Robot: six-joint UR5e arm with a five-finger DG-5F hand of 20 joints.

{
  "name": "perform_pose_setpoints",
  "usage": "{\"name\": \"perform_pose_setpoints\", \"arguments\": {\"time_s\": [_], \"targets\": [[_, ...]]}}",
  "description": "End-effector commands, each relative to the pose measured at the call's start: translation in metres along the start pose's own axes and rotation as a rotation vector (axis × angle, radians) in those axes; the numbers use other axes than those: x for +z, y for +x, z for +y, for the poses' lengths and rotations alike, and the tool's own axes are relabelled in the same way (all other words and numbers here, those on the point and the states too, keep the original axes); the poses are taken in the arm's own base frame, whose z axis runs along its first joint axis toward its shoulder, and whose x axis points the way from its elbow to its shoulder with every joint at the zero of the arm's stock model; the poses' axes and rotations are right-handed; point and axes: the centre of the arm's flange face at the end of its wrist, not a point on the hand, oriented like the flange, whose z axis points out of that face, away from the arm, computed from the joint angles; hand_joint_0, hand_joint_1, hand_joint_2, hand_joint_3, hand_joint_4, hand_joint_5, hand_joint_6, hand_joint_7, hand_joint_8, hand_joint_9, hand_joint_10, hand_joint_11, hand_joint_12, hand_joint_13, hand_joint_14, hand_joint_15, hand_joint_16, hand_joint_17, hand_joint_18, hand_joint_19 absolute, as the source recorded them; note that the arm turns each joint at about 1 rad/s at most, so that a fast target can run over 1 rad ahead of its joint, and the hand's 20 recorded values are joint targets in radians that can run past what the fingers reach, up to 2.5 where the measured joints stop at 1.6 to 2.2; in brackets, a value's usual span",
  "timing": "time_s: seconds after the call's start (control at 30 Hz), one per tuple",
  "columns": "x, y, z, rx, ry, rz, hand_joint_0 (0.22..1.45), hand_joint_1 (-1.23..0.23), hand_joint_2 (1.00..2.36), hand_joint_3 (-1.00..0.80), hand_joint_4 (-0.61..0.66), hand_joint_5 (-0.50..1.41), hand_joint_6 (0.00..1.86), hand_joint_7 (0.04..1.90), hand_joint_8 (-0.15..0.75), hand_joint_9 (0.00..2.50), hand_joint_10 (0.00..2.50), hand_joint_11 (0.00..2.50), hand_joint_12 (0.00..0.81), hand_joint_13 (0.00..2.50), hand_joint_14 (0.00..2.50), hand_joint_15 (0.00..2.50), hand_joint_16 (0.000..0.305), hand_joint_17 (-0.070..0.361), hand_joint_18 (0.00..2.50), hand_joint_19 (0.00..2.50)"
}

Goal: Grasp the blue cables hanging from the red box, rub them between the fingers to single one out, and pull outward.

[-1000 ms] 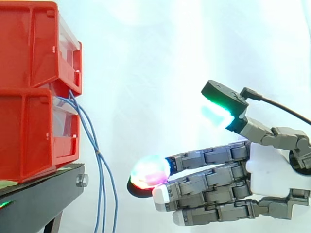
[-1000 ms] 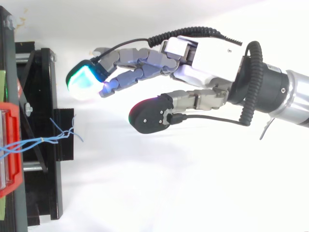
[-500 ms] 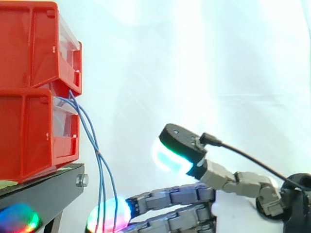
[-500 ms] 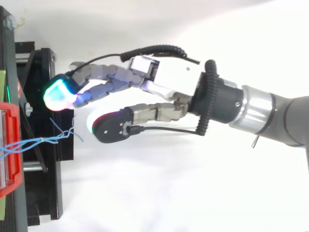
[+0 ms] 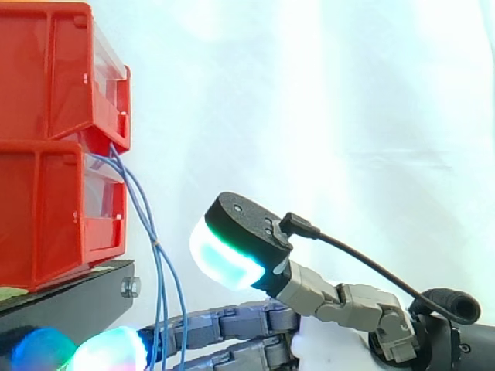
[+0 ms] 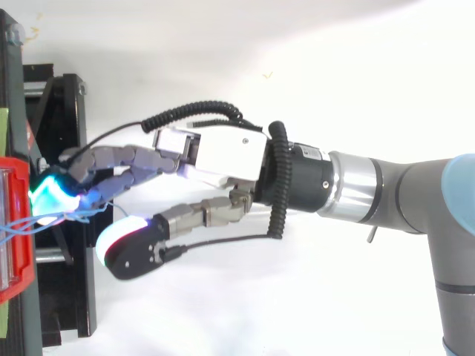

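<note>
White curtain backs the red box [image 5: 54, 209]; its blue cables [image 5: 157, 243] hang against the wide-spread fingers [image 6: 111, 159], with the thumb [image 5: 232, 251] apart and nothing held. The reach looks complete. Next, the thumb must close, pinching the cables against the fingers.

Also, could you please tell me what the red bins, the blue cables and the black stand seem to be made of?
Red bins: probably moulded plastic, glossy, judging by their ribbed walls and sheen. Blue cables: thin, flexible, likely plastic-sheathed wire, since they hang in smooth curves. Black stand: seemingly matte metal, given its bolt.
</note>
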Motion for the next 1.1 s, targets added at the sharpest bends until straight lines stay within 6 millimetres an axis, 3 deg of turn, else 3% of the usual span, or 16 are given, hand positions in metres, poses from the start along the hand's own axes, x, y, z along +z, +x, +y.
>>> {"name": "perform_pose_setpoints", "arguments": {"time_s": [0.0, 0.5, 0.93, 1.07], "targets": [[0.000, 0.007, 0.001, -0.019, -0.013, 0.036, 0.50, -0.53, 1.00, -0.50, 0.29, -0.17, 0.50, 0.74, 0.284, 0.64, 0.00, 0.15, 0.366, 0.20, 0.00, 0.13, 0.060, 0.135, 0.00, 0.13], [0.000, 0.015, 0.004, -0.026, -0.018, 0.062, 0.53, -0.54, 1.00, -0.49, 0.34, -0.12, 0.50, 0.90, 0.287, 0.79, 0.01, 0.22, 0.358, 0.33, 0.01, 0.18, 0.055, 0.125, 0.19, 0.19], [0.000, 0.009, 0.007, 0.143, -0.007, 0.059, 0.55, -0.54, 1.00, -0.48, 0.33, -0.11, 0.50, 0.92, 0.289, 0.87, 0.01, 0.26, 0.360, 0.47, 0.01, 0.24, 0.053, 0.119, 0.34, 0.29], [0.000, 0.004, 0.022, 0.139, 0.020, 0.056, 0.55, -0.54, 1.00, -0.47, 0.34, -0.11, 0.50, 0.92, 0.288, 0.88, 0.01, 0.27, 0.361, 0.49, 0.01, 0.25, 0.052, 0.118, 0.37, 0.30]]}}
